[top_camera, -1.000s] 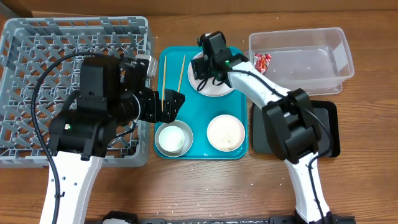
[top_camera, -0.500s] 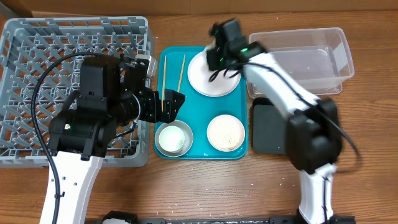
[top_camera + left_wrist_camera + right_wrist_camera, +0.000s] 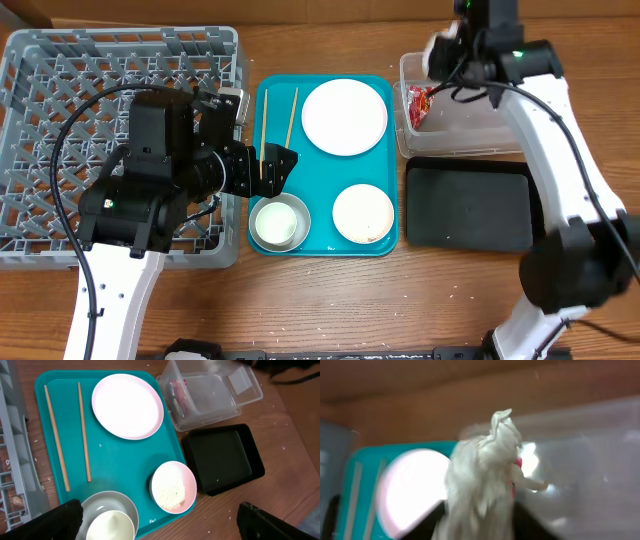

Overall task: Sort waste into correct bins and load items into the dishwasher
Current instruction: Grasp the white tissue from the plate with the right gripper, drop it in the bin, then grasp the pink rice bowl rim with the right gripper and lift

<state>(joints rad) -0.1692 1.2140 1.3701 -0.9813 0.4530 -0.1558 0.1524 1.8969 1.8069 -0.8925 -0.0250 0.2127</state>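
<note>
**Overhead.** My right claw (image 3: 445, 58) hangs over the left end of the one clear rectangular plastic tub (image 3: 500, 112). The single small red snack wrapper (image 3: 418, 101) lies inside the tub, just beside the claw. Its fingertips merge with the arm here, so I cannot tell how the jaws stand. The one flat black rectangular tray (image 3: 468, 203) lies near, on the tub's other side.

My left claw (image 3: 275, 167) sits at the right edge of the large square grey plastic dish rack (image 3: 60, 100) and points over the teal serving tray (image 3: 318, 180). Two thin wooden chopsticks (image 3: 264, 125) lie just ahead of it, one partly hidden by its fingers. The large round white plate (image 3: 344, 117) is beyond them. One steel bowl (image 3: 296, 212) holding one white cup (image 3: 275, 224) sits just beside the claw, and one small white bowl (image 3: 363, 213) lies further out.

**Left wrist.** The left fingers (image 3: 65, 520) are spread wide at the lower corners. The cup and the rack are cut off by the frame. Loose white rice grains (image 3: 170, 494) lie in the small white bowl.

**Right wrist.** This view is heavily blurred. One crumpled white tissue (image 3: 481, 480) stands between the dark right fingers (image 3: 530, 525), its flanks meeting them. I cannot tell whether it is pinched or loose. A red sliver of the wrapper shows behind it.
</note>
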